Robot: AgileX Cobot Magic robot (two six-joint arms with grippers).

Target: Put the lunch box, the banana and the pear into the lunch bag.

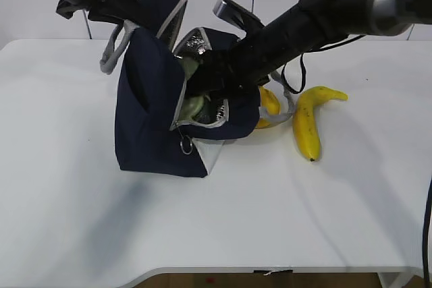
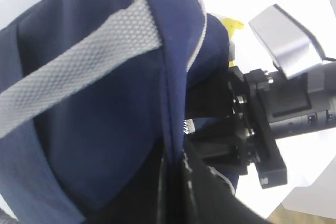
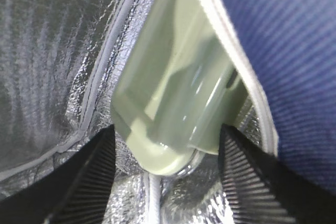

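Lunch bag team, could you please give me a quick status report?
Right end effector inside lunch bag, jaws open either side of lunch box. Left end effector holds the bag's top. Banana and pear on table.

The navy-blue lunch bag [image 1: 152,106] is tipped, its open mouth facing right and showing silver foil lining, a grey handle at its top. Inside, the clear lunch box [image 3: 176,93] with its pale green lid sits tilted against the foil. The yellow banana [image 1: 309,123] lies curved on the white counter [image 1: 81,200], right of the bag. The pear [image 1: 269,102] lies just beside the bag, partly hidden.
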